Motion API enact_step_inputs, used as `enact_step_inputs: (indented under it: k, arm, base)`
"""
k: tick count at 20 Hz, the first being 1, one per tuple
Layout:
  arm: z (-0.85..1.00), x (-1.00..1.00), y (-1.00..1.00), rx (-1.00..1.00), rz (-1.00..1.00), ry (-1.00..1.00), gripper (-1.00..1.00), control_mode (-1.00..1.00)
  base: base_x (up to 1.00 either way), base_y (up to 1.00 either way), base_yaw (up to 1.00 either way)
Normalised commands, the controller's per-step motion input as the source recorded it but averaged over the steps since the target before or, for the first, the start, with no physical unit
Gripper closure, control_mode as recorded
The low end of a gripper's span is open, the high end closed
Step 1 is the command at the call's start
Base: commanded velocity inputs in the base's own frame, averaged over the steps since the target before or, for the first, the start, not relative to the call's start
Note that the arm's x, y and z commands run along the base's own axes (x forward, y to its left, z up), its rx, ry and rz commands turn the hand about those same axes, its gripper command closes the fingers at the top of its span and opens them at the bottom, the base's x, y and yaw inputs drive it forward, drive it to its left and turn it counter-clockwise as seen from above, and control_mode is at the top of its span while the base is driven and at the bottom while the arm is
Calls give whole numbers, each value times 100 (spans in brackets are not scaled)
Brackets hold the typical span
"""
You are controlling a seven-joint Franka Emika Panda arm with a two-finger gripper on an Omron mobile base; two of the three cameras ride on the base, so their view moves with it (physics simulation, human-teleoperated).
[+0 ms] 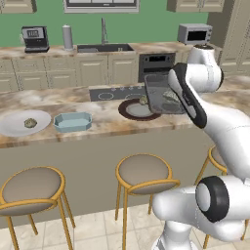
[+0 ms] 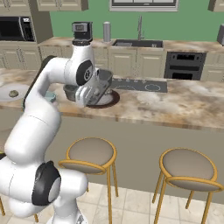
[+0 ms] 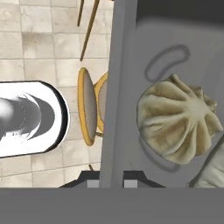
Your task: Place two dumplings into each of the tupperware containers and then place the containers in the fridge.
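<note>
My gripper is shut on the rim of the dark grey tupperware container, held tilted above the counter near the dark brown plate. In the hand view a pleated dumpling lies inside it, and a second one shows at the lower right. Another dumpling sits on the brown plate. The pale blue tupperware container rests empty on the counter to the left. Beside it a white plate carries one dumpling. The fridge is out of view.
Gold-legged stools stand in front of the marble island counter. A cooktop lies behind the brown plate. The back wall has a sink, a coffee machine, a toaster oven and a black built-in oven.
</note>
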Motion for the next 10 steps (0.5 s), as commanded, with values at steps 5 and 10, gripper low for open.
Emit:
enact_step_inputs:
  k: [5,10]
  arm:
    - [0,-90,9,-14,11,-4,100,-100]
    - [0,-26,-3,-1,0,0,100,-100]
  base:
    - [0,0,0]
    - [0,0,0]
